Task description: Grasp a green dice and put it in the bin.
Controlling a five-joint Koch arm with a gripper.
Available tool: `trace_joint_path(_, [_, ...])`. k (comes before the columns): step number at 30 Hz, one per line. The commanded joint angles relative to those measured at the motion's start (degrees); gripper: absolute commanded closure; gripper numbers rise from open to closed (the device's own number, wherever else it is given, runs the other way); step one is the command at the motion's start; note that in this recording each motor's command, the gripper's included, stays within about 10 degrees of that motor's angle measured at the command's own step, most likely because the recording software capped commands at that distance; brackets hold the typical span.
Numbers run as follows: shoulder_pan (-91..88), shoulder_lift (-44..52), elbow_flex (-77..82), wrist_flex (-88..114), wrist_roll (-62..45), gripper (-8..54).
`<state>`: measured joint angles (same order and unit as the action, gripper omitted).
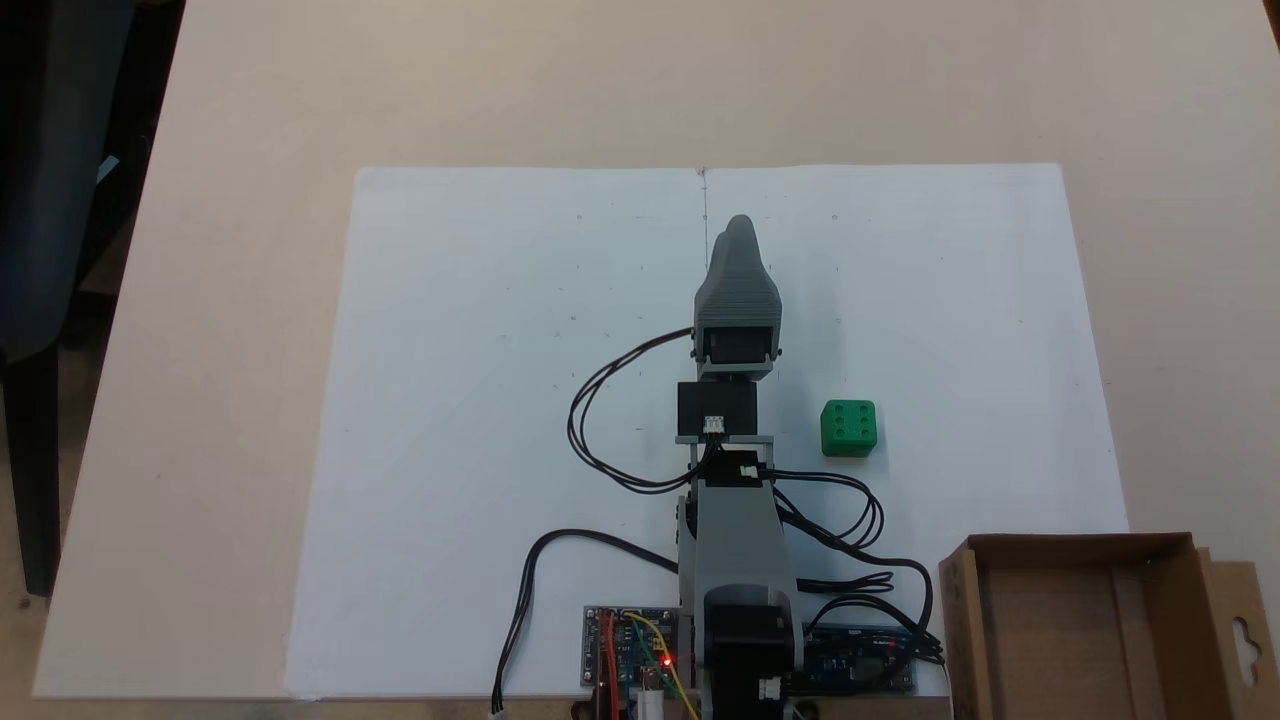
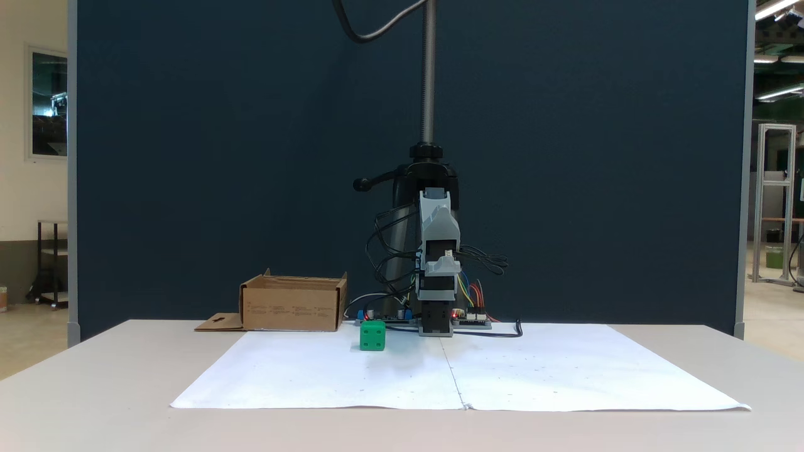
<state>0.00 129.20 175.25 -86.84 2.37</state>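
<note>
White paper sheets (image 2: 461,370) lie nearest the front camera, with the green dice (image 2: 372,335) sitting on them, untouched.

Seen from above, the green dice (image 1: 849,428) rests on the paper (image 1: 480,420) right of centre, six pips up, just beside the arm's forearm and apart from it. Its gripper (image 1: 737,232) points toward the top of the frame, its tips pressed together with nothing between them; from the front the gripper (image 2: 435,196) is raised well above the table (image 2: 94,389). An open cardboard bin (image 1: 1085,630) stands at lower right off the paper, hang-hole flap on its right; in the front view the bin (image 2: 292,304) sits left of the arm base, behind the dice.
</note>
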Motion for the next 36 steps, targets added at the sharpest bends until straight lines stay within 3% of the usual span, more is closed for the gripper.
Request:
trace_joint_path(1, [-3.52, 6.33, 3.87, 10.00, -3.16, 2.9])
trace_joint_path(36, [-3.60, 6.33, 3.87, 12.30, -3.16, 2.9])
